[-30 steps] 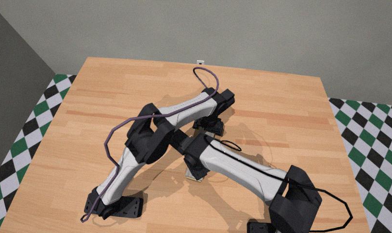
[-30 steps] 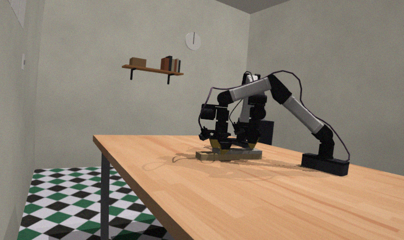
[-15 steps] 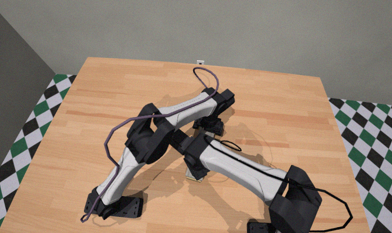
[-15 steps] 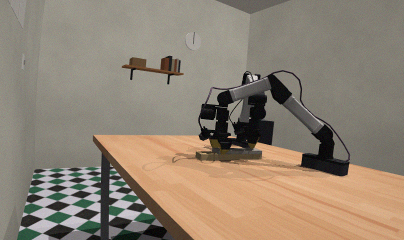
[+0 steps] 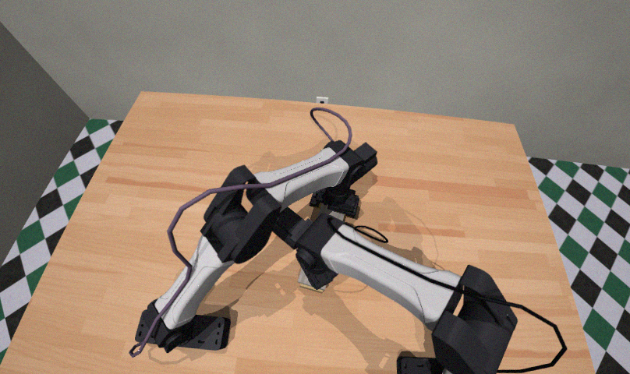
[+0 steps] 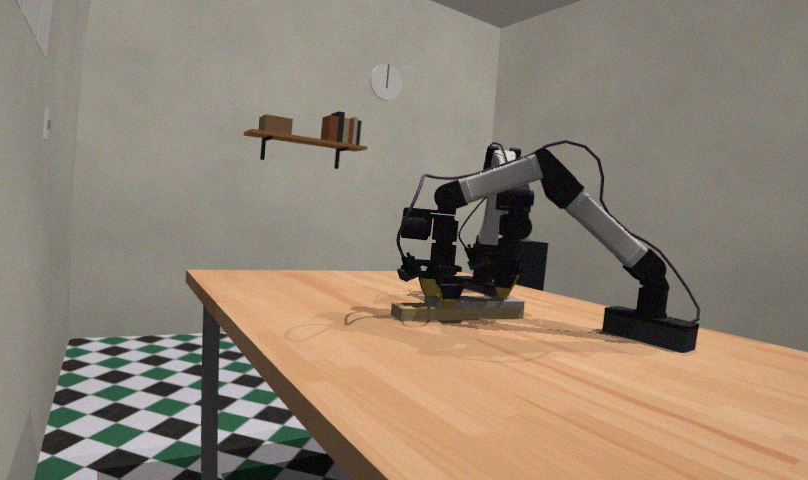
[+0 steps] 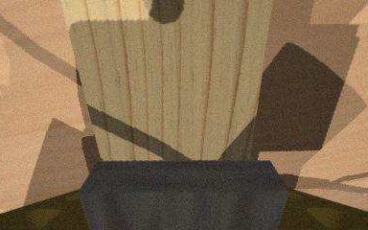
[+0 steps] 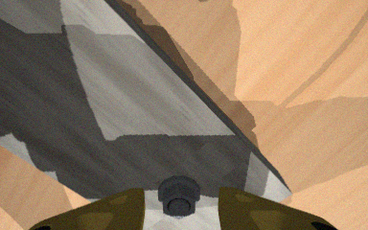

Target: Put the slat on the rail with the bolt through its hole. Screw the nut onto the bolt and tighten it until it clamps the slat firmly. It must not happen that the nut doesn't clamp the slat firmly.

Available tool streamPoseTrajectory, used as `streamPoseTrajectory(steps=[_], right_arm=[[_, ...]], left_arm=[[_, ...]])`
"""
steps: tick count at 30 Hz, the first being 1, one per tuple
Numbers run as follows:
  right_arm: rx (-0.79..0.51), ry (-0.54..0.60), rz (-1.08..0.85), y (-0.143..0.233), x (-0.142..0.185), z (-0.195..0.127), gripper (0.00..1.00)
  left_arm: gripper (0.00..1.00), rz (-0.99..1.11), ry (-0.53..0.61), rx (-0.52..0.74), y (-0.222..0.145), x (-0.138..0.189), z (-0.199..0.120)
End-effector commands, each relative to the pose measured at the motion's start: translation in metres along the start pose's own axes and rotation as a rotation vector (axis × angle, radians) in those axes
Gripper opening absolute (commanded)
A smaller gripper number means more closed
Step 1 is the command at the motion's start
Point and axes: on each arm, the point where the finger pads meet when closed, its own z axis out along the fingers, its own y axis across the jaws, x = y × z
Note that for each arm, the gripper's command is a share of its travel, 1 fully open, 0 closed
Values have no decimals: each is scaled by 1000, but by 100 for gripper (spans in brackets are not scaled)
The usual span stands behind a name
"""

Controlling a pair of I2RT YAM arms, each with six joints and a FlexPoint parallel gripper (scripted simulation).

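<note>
The grey slat [image 8: 162, 91] [image 7: 183, 206] [image 6: 479, 302] lies along the top of the pale wooden rail [image 7: 172, 86] [image 6: 408, 311] [image 5: 312, 289]. My left gripper [image 7: 183, 194] [image 6: 441, 297] is shut on the slat near its end, one finger on each side. A dark round spot shows on the bare rail beyond that end. A dark nut [image 8: 178, 184] stands above the slat, with the bolt's round tip [image 8: 178, 207] in its middle. My right gripper [image 8: 181, 197] is open around the nut and bolt, with a gap on both sides. Whether the nut touches the slat is hidden.
The two arms cross close together over the rail, and their forearms cover most of it in the top view. The left arm's base [image 5: 207, 331] stands near the front left. A loop of cable [image 5: 371, 234] hangs beside the right wrist.
</note>
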Motion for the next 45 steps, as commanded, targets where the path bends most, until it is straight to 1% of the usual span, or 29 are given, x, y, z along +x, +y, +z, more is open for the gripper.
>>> streamPoseTrajectory(steps=[1, 11, 13, 19, 24, 26, 27, 41, 43, 44, 45], right_arm=[[-17, 4, 2, 3, 0, -5, 36], [-17, 4, 2, 3, 0, -5, 36], [-17, 3, -60, 3, 0, -5, 36], [-22, 1, -539, 4, 0, -11, 36], [-27, -1, -822, 5, 1, -14, 36], [-27, -1, -822, 5, 1, -14, 36], [-29, -3, -965, 5, 1, -15, 36], [-33, -16, -1757, 5, 1, -20, 36], [-33, -16, -1757, 5, 1, -20, 36], [-37, -19, -1900, 5, 1, -20, 36], [-34, -19, -1953, 5, 1, -20, 36]], left_arm=[[67, 4, -17, 10, -1, -4, -7], [67, 4, -17, 10, -1, -4, -7], [67, 4, -17, 10, -1, -4, -7], [67, 4, -17, 10, -1, -4, -7], [67, 4, -17, 10, -1, -4, -7], [67, 4, -17, 10, -1, -4, -7], [67, 4, -17, 10, -1, -4, -7], [67, 4, -17, 10, -1, -4, -7], [67, 4, -17, 10, -1, -4, -7], [67, 4, -17, 10, -1, -4, -7], [67, 4, -17, 10, -1, -4, -7]])
